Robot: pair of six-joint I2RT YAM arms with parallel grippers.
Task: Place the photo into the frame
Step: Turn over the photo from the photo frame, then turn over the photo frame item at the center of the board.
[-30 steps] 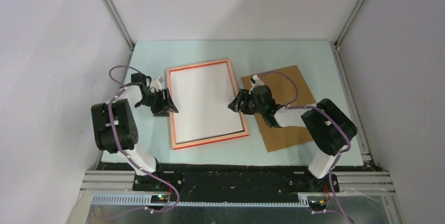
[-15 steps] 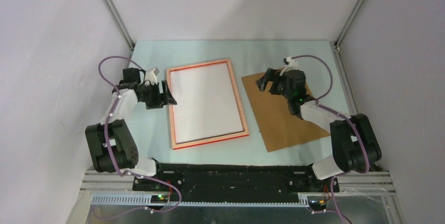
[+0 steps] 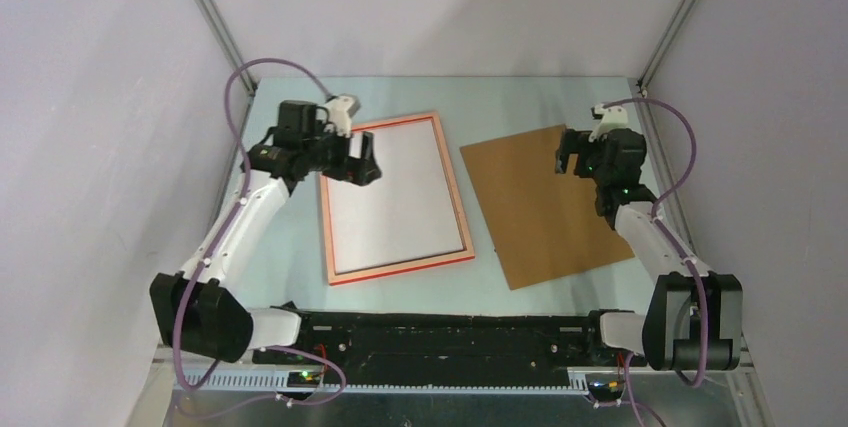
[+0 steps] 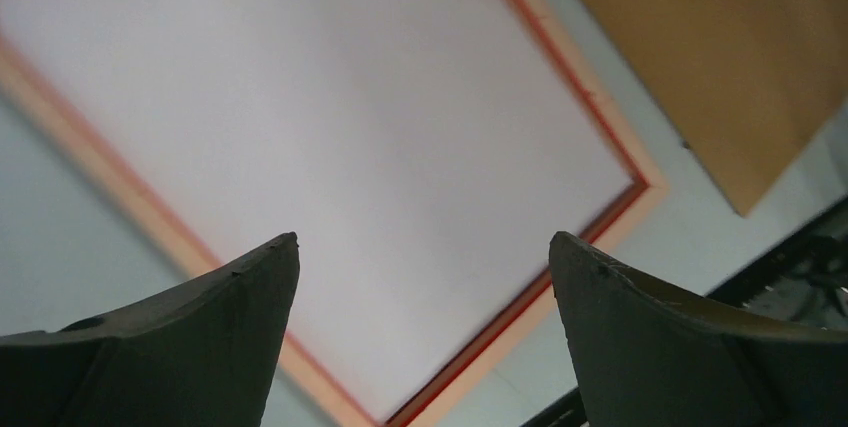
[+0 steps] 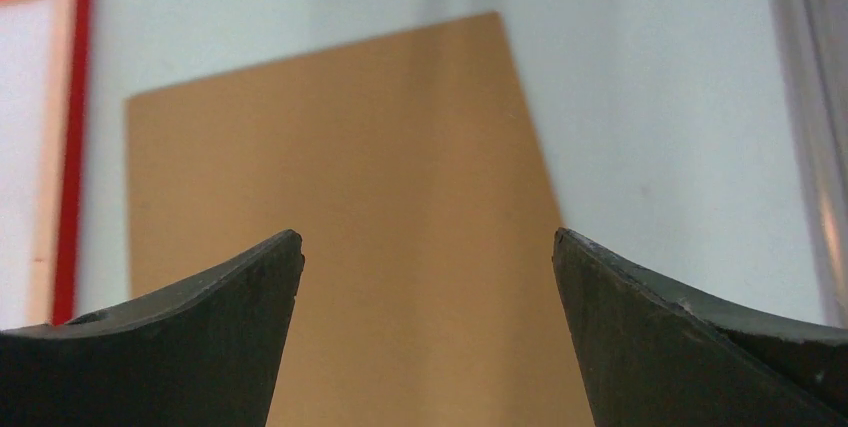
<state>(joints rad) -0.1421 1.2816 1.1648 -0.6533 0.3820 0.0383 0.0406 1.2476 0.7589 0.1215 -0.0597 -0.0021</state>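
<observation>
The frame (image 3: 454, 187) lies flat mid-table, pale wood back up with a red inner edge. A white sheet (image 3: 395, 197) fills it; no printed landscape face shows anywhere. My left gripper (image 3: 365, 162) is open and empty, raised over the frame's far left corner. In the left wrist view the left gripper (image 4: 423, 239) hangs above the white sheet (image 4: 350, 97) and the frame rail (image 4: 600, 117). My right gripper (image 3: 568, 152) is open and empty above the far right part of the brown backing board (image 3: 540, 207). The right gripper (image 5: 428, 235) shows over the board (image 5: 350, 147) in its wrist view.
The brown backing board lies flat right of the frame, apart from it, and shows in the left wrist view (image 4: 720, 37). The frame's right rail (image 5: 65, 147) shows at the left of the right wrist view. Enclosure walls stand close on both sides, with a rail (image 3: 665, 177) along the right.
Both arms rose and drew away from the frame's side edges. The left gripper moved up to the frame's far left corner; the right moved right and back over the board.
</observation>
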